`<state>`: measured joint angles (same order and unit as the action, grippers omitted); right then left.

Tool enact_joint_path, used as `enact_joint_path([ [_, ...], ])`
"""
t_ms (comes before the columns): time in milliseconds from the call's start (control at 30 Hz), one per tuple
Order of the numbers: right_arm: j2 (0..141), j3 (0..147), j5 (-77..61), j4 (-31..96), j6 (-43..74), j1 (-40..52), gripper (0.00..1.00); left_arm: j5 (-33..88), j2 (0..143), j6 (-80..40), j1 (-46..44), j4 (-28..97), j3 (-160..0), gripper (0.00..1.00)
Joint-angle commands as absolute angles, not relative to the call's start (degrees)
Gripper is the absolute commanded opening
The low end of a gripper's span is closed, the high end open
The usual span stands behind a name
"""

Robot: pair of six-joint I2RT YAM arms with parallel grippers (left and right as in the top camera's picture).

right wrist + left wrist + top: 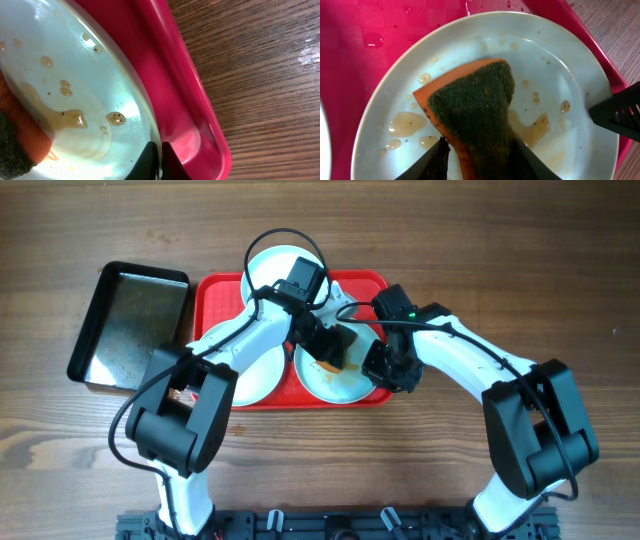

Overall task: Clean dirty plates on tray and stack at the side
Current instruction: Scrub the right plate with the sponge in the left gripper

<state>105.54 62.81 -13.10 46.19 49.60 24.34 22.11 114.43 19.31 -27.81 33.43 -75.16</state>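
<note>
Three pale plates lie on the red tray [216, 286]: one at the back [268, 262], one at front left [262, 372], one at front right [345, 384]. My left gripper [481, 150] is shut on an orange sponge with a dark green scrub face [472, 102], pressed on the front-right plate [560, 75], which carries brown liquid smears and small specks. My right gripper [159, 155] is shut on that plate's right rim [137, 95], next to the tray's raised edge [200, 115]. In the overhead view the sponge [330, 362] sits at the plate's middle.
A black metal pan [130, 328] stands left of the tray. Bare wooden table [560, 280] lies right of the tray and in front of it. Water drops sit on the tray floor [372, 39]. A black cable loops over the back plate.
</note>
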Motion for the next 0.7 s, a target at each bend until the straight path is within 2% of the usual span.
enact_joint_path([
  [0, 106.67, 62.30, -13.39, 47.24, 47.92, 24.58, 0.04, 19.66, 114.28, 18.31, -27.59, 33.52, -77.71, 0.38],
  [333, 106.67, 62.30, -13.41, 47.33, 47.75, 24.58, 0.04, 19.18, 113.27, 17.80, -27.44, 36.10, -80.73, 0.38],
  [667, 106.67, 62.30, -13.41, 47.35, 47.75, 24.58, 0.04, 17.91, 113.40, 19.22, -31.75, 37.58, -80.68, 0.37],
])
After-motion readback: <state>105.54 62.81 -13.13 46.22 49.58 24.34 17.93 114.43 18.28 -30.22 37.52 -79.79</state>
